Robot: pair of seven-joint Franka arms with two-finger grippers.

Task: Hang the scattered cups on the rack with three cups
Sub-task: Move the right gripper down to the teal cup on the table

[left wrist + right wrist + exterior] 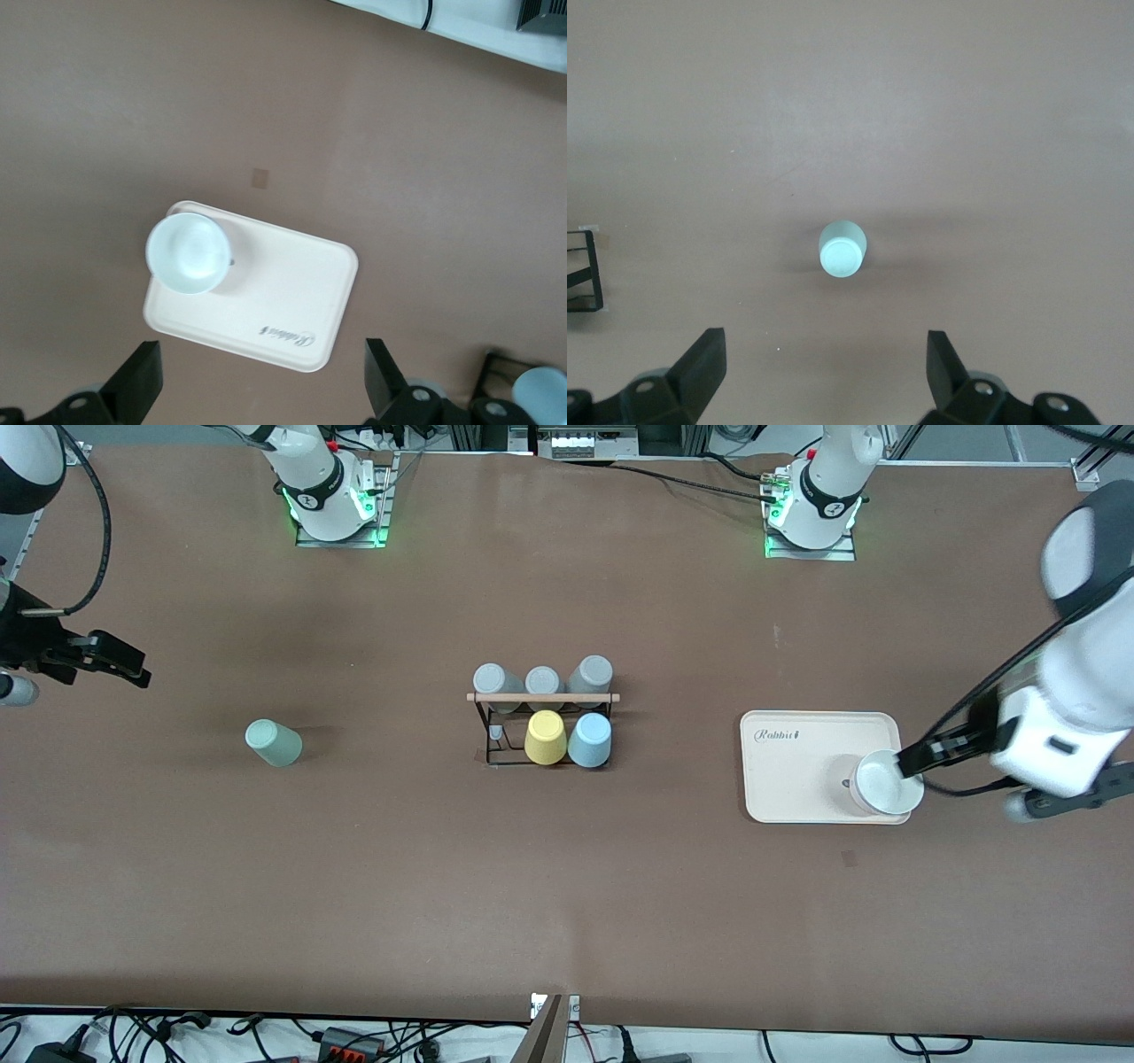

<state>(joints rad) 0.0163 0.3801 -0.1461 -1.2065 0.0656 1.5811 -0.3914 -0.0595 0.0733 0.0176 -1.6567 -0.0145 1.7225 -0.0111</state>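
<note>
Mint cup (pixel 274 743) sits upside down on the desk toward my right arm's end, well apart from the rack (pixel 542 722). Right hand (pixel 824 376), fingers wide apart, hovers nearest; left hand (pixel 261 381), also spread, over the tray (pixel 797 779).

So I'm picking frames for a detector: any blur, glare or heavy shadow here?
Front view: the left arm's white link looks sharp; green base lights, no table glare. Left wrist view: white cup on the cream tray is soft. Right wrist view: mint cup sharp, faint shadow.
</note>
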